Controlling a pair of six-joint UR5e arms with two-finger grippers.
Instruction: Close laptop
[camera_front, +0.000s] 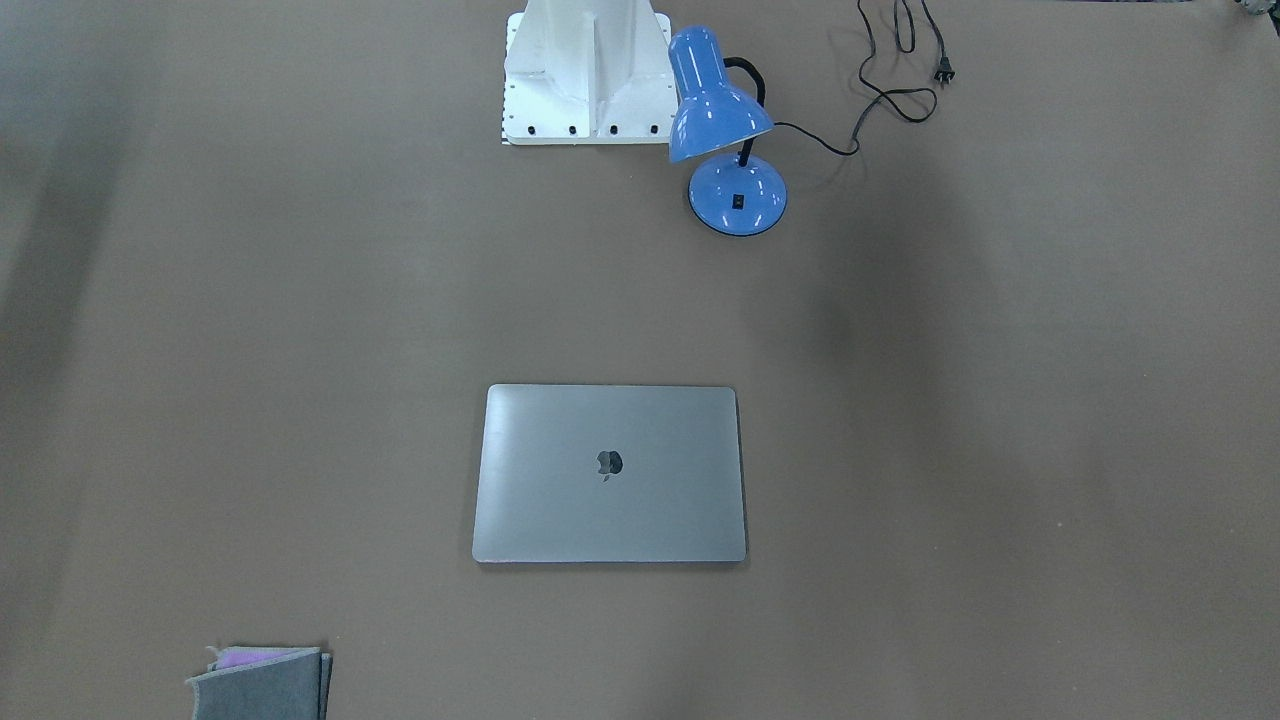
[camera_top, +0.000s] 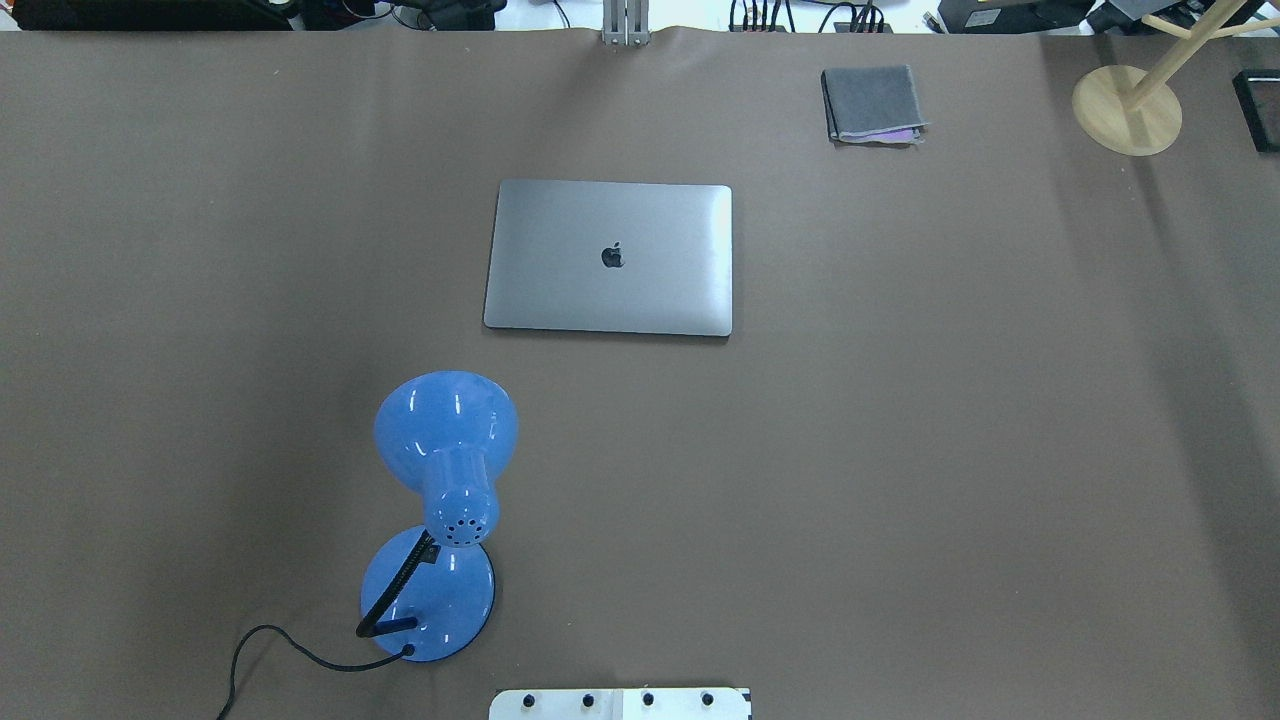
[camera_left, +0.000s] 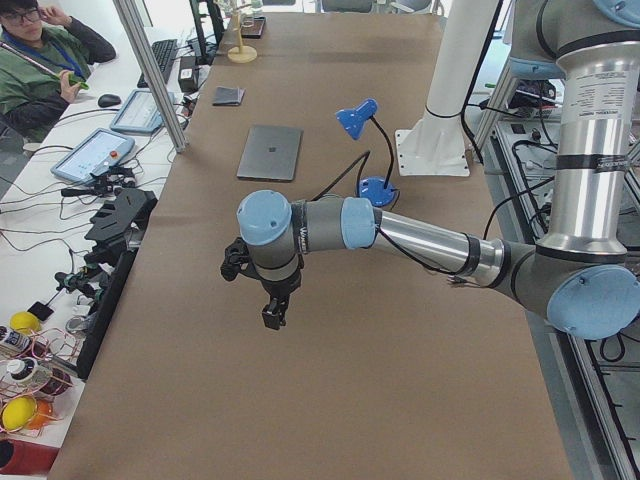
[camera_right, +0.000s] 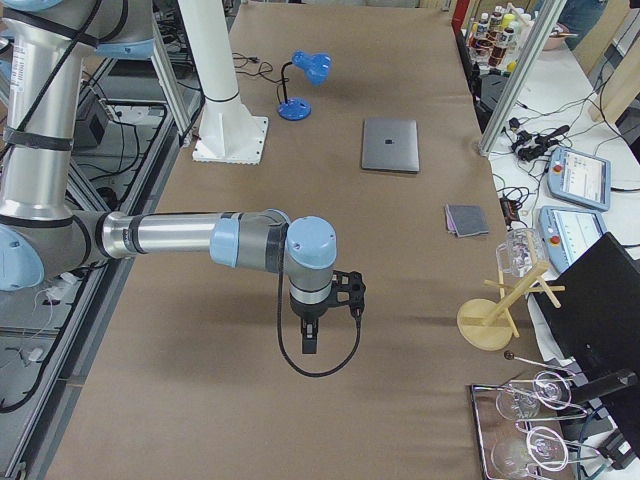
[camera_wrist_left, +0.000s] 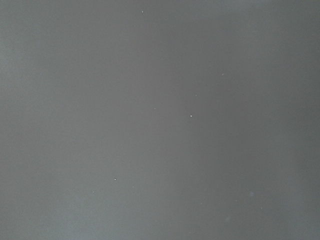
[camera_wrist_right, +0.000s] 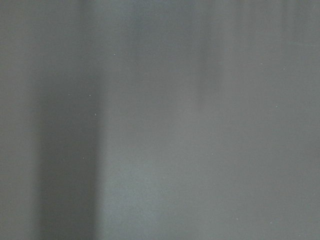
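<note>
The grey-silver laptop (camera_top: 610, 257) lies flat in the middle of the brown table, its lid down and the dark apple logo facing up. It also shows in the front-facing view (camera_front: 610, 472) and both side views (camera_left: 270, 152) (camera_right: 390, 144). My left gripper (camera_left: 272, 318) hangs over bare table towards the table's left end, far from the laptop. My right gripper (camera_right: 308, 345) hangs over bare table towards the right end, also far from it. I cannot tell whether either is open or shut. Both wrist views show only table cover.
A blue desk lamp (camera_top: 445, 480) with a black cord stands between the robot base (camera_front: 588, 75) and the laptop. A grey felt pouch (camera_top: 873, 103) lies at the far edge. A wooden stand (camera_top: 1127, 108) is at the far right corner.
</note>
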